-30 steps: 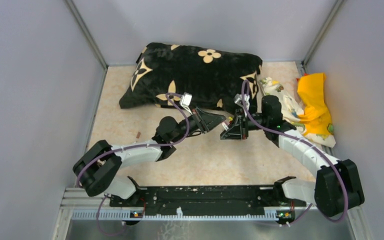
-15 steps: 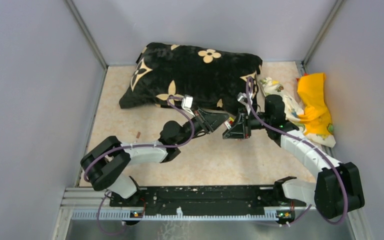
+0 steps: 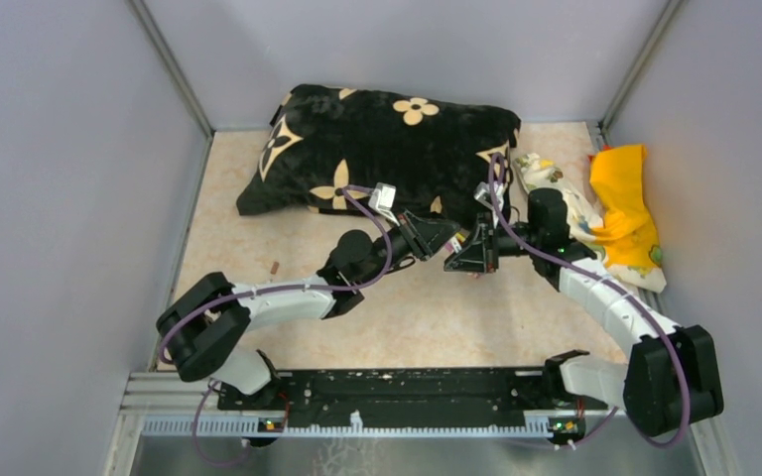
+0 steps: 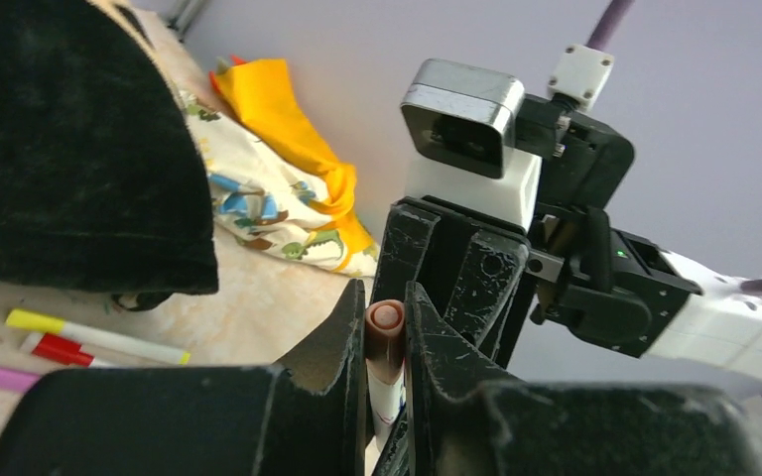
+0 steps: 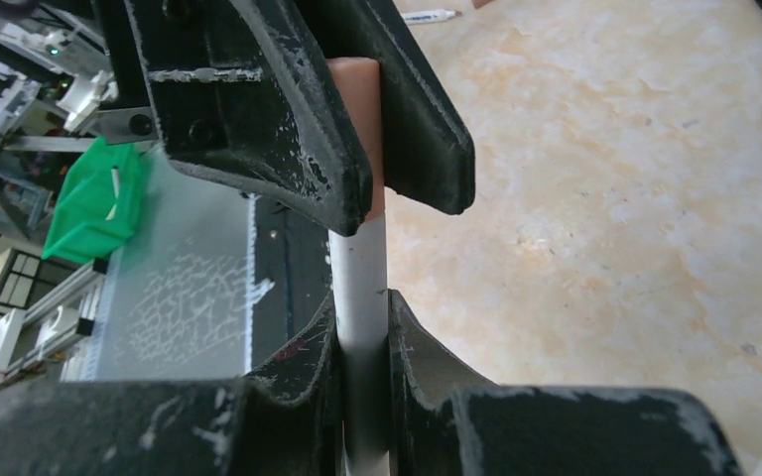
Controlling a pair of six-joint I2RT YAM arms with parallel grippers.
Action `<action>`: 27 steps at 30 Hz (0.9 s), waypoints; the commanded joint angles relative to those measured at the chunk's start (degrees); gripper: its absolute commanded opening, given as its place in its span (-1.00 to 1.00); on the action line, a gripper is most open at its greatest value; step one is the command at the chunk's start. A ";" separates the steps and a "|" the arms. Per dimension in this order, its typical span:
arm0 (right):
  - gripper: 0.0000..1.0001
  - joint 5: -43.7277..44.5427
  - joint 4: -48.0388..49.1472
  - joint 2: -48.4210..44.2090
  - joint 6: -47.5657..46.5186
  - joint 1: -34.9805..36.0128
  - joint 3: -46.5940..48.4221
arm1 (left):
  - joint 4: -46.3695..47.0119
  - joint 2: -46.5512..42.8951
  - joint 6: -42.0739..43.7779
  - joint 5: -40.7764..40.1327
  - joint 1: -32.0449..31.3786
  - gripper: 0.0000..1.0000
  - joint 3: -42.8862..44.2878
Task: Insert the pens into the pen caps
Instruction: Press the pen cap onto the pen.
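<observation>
My left gripper [image 4: 385,297] is shut on a salmon-brown pen cap [image 4: 385,332], whose round end faces the left wrist camera. A white pen [image 5: 360,268] runs straight from that cap into my right gripper [image 5: 360,302], which is shut on the barrel. The cap [image 5: 355,89] sits over the pen's end, pinched between the left fingers [image 5: 258,109]. In the top view the left gripper [image 3: 444,238] and right gripper [image 3: 463,256] meet tip to tip just in front of the cushion. More pens lie on the table: yellow-ended [image 4: 89,337], red [image 4: 55,349], pink [image 4: 10,378].
A large black cushion [image 3: 387,149] with cream flowers lies across the back. A printed cloth [image 3: 556,193] and a yellow cloth [image 3: 625,198] are bunched at the back right. Grey walls close in three sides. Another white pen [image 5: 427,16] lies farther off on the table.
My left arm has reached further right and forward, bringing its gripper up against the right gripper. The right arm has shifted only slightly. Both grips stay shut.
</observation>
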 commanded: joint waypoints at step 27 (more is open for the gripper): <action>-1.00 5.44 9.88 -0.58 -7.75 0.23 4.68 | -9.65 -4.48 2.13 6.95 -4.73 -0.22 -3.39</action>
